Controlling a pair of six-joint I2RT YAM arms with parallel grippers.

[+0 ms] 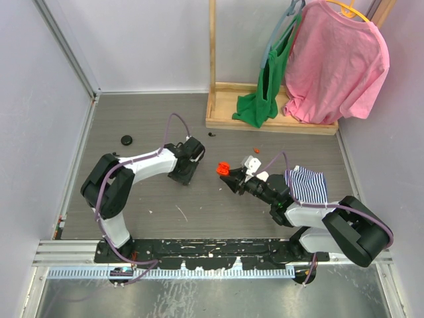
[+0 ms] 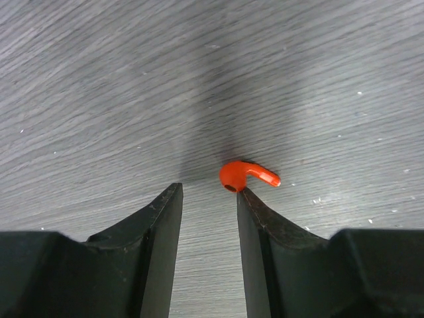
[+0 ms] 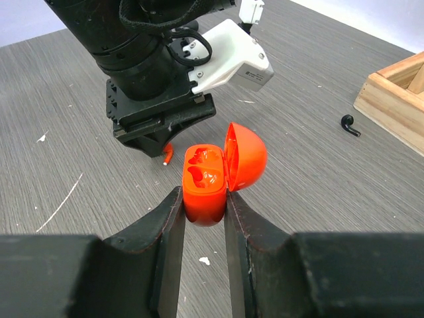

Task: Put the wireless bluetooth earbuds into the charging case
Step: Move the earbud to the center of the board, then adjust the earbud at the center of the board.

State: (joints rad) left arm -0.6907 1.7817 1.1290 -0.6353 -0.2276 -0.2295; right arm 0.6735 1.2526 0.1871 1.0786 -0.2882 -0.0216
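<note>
- Left wrist view: the left gripper (image 2: 209,191) stands with its jaws narrowly parted and nothing between them. The red earbud (image 2: 246,176) lies on the grey table (image 2: 99,79) just off one fingertip, touching it or nearly so (the gap is too fine to judge).
- To grip it well, the jaws would likely need to shift sideways until the bud sits between the fingers, then close on its rounded head rather than the thin stem.
- The right gripper (image 3: 203,193) clamps the red charging case (image 3: 204,173) by its body. The lid (image 3: 246,156) is flipped up and both wells are bare, a ready target close to the left arm.
- A black earbud (image 3: 350,124) lies apart near the wooden rack base (image 3: 394,93). A small red speck (image 1: 256,149) (possibly the second bud) rests beyond the case.
- A black disc (image 1: 126,139), a striped cloth (image 1: 308,185) beside the right arm, a pink shirt (image 1: 338,63) and a green garment (image 1: 265,93) are all well apart from the work. Nothing appears to block the short path from bud to case.
</note>
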